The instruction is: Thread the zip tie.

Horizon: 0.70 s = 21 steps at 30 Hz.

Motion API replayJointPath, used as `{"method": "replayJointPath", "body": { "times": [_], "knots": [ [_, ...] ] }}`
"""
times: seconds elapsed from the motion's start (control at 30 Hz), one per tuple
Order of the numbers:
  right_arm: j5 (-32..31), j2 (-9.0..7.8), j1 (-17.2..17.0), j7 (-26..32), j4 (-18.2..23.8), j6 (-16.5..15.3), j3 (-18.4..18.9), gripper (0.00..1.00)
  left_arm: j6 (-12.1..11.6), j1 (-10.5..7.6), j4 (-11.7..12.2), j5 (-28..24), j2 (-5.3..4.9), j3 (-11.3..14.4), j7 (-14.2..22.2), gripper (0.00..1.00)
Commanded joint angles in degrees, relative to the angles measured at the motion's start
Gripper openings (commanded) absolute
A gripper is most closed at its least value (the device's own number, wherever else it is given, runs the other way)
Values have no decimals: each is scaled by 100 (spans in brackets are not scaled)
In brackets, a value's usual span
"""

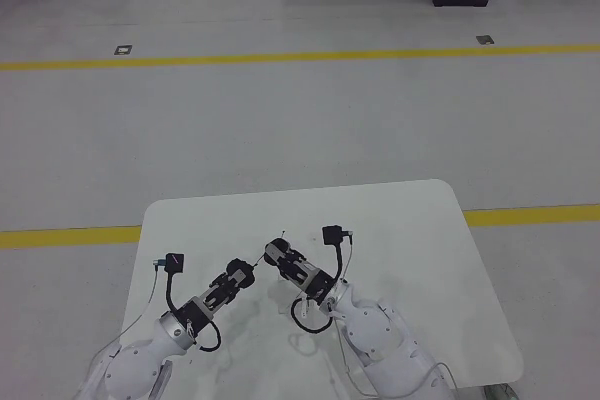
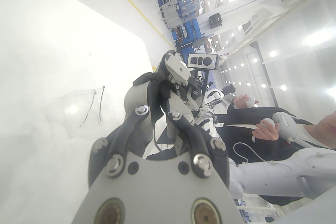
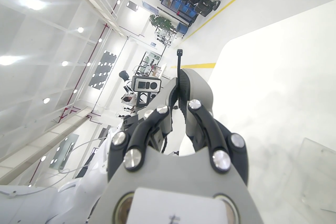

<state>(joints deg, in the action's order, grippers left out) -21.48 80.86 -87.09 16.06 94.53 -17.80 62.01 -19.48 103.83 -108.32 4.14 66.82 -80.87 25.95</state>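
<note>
A black zip tie (image 3: pixel 179 64) stands straight up out of my right gripper (image 3: pixel 179 86), which is shut on its strap; the square head sticks out beyond the fingertips. In the top view the right gripper (image 1: pixel 277 248) hovers over the near middle of the white table (image 1: pixel 400 220). My left gripper (image 1: pixel 245 268) is just beside it, tip pointing at it, a short gap apart. In the left wrist view the left gripper (image 2: pixel 157 83) has its fingers pressed together. I cannot see anything held between them. The right gripper (image 2: pixel 176 70) shows just beyond.
A clear flat tray (image 2: pixel 73 114) lies on the table near the arms, with two spare black zip ties (image 2: pixel 101 104) in it. A corner of the tray (image 3: pixel 315 170) also shows in the right wrist view. The far half of the table is bare.
</note>
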Motion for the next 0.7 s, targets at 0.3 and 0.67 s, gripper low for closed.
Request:
{"method": "replayJointPath", "body": {
  "times": [0.3,0.67],
  "knots": [
    [70,-33,34,-14,-37,31,-44,0,0,0,0,0,0,0,0,0],
    [293,-82,17,-31,-42,13,47,0,0,0,0,0,0,0,0,0]
  ]
}}
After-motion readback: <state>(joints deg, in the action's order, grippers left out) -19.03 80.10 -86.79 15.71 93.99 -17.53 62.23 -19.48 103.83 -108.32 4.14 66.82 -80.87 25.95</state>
